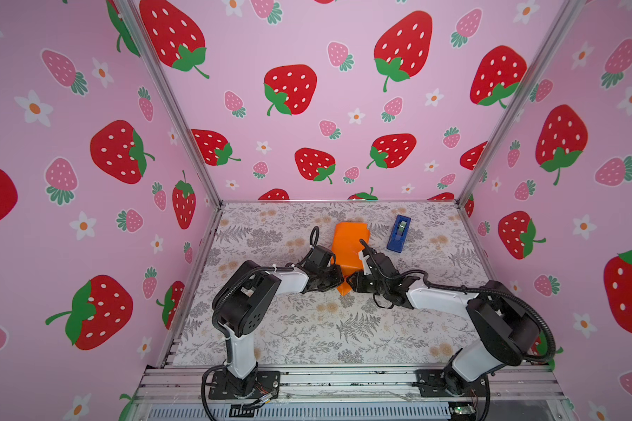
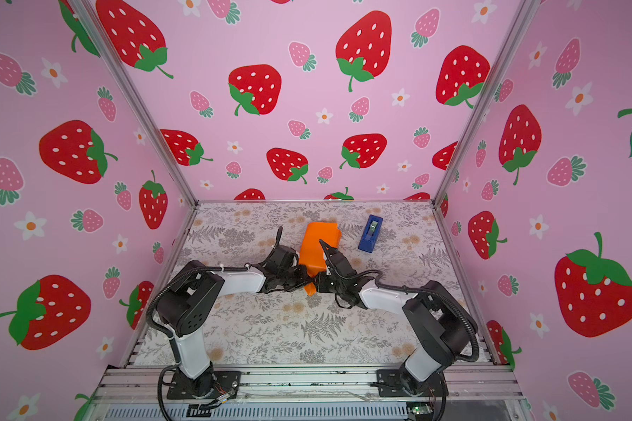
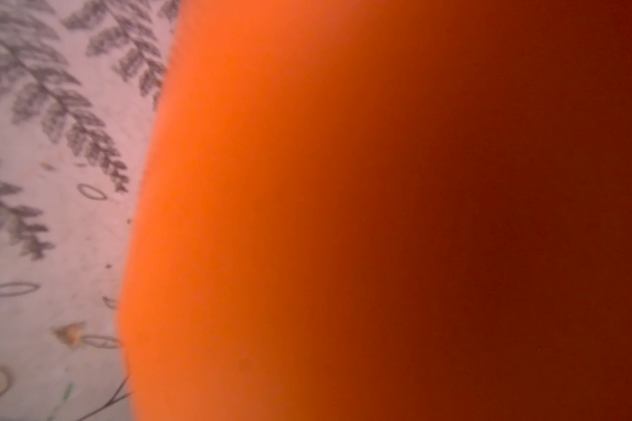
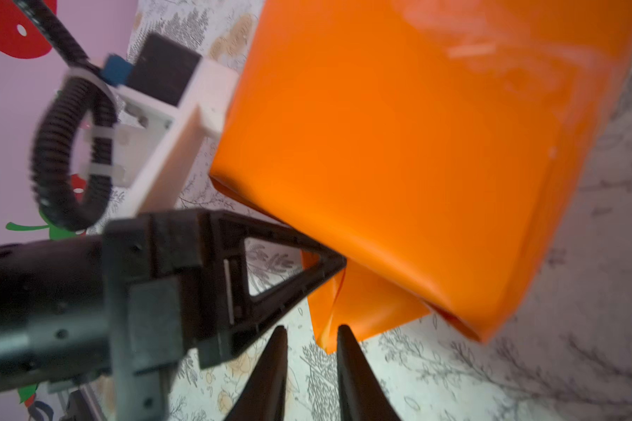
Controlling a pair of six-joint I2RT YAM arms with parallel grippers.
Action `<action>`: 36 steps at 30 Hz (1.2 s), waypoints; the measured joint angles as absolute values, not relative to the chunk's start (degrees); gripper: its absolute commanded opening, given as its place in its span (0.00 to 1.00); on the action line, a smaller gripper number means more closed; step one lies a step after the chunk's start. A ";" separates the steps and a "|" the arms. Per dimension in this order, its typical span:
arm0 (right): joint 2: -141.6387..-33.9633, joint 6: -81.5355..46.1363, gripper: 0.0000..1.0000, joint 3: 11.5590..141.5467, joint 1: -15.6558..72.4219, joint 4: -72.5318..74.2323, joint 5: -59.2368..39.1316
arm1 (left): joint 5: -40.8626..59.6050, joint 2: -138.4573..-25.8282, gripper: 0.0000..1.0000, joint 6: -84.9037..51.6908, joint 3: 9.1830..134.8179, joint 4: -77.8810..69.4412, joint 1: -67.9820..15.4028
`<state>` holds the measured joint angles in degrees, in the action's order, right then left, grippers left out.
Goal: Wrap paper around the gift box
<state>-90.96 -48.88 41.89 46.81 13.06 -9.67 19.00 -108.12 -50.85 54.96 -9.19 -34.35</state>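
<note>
paper: glossy bright-orange paper sheet (image 4: 398,145), wrapped boxy, mid floral worktop (image 1: 307,328); my left gripper (image 4: 340,261): clamped on its creased flap; my right gripper (image 4: 312,330): jaws apart

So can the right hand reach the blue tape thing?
Probably yes. The blue tape dispenser lies on the right arm's side, beside the orange paper, with only bare table between it and the right hand. That hand looks open.

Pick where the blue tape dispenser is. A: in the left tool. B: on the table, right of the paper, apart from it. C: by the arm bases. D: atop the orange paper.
B: in both top views the tape dispenser lies on the table, right of the paper, a gap between.
</note>
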 measured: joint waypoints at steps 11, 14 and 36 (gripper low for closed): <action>-94.13 -66.28 0.33 31.92 46.72 28.53 -17.80 | 18.96 -108.14 0.00 -50.87 54.94 -9.21 -34.35; -96.51 -68.49 0.33 31.88 46.72 32.01 -18.68 | 18.94 -108.14 0.00 -50.85 54.94 -9.23 -34.35; -104.97 -78.24 0.25 29.82 46.61 50.15 -19.94 | 18.50 -108.16 0.00 -50.94 54.89 -9.26 -34.17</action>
